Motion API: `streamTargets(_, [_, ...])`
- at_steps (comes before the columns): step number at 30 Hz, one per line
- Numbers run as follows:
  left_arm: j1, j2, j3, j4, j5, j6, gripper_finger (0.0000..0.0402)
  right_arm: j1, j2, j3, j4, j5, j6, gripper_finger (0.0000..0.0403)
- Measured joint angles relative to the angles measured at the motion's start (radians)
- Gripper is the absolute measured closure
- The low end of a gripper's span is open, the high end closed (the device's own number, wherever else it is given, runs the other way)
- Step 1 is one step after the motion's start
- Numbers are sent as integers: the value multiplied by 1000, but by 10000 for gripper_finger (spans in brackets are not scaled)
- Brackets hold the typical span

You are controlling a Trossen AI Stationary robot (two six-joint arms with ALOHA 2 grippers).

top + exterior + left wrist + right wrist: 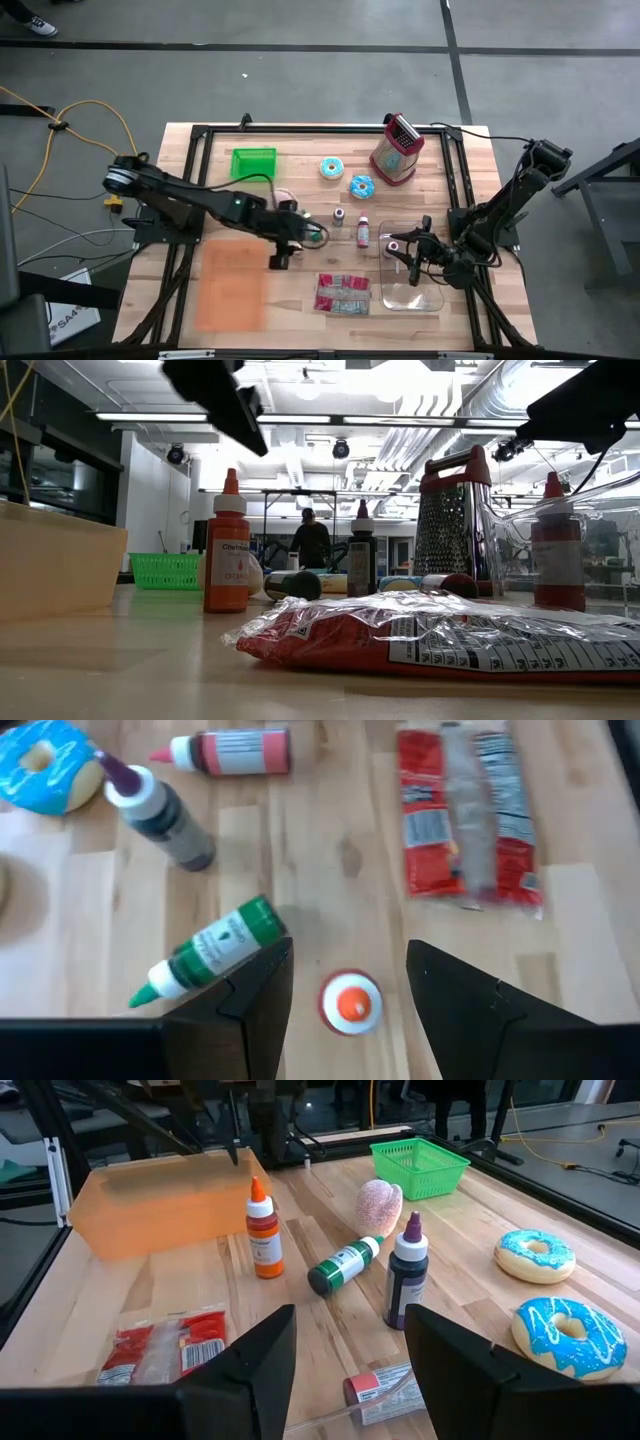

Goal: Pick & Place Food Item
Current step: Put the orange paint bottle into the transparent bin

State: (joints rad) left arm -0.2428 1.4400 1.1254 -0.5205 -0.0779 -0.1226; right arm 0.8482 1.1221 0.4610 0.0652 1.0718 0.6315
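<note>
While above the orange bottle (346, 1003), left gripper (345, 982) jaws apart, empty.

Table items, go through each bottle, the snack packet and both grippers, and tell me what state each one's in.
orange bottle: upright, capped
green bottle: lying on its side
purple bottle: upright
red bottle: lying down
snack packet: flat, sealed
left gripper: open, directly above the orange bottle
right gripper: open, empty

Two dark jointed arms, blk angular fingers (250, 1010), thin cables
</note>
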Motion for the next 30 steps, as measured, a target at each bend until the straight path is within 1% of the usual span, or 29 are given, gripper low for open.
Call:
streamTargets(4, [0,-94,-122,109,91,47,213,0,0,0,0,1,0,227])
streamTargets(9, [0,-159,-212,141,96,98,213,0,0,0,7,3,0,227])
streamTargets(14, [27,-161,-297,184,104,149,213,0,0,0,22,34,0,227])
streamTargets(16, [54,-160,-323,197,129,149,213,0,0,0,28,46,0,227])
streamTargets(20, [107,-165,-369,267,221,156,213,0,0,0,39,52,0,227])
streamTargets(24, [145,-165,-409,325,282,161,213,0,0,0,45,53,0,227])
streamTargets(27, [156,-165,-435,374,307,161,213,0,0,0,45,53,0,227])
streamTargets(30, [155,-159,-443,381,310,161,213,0,0,0,45,56,0,227])
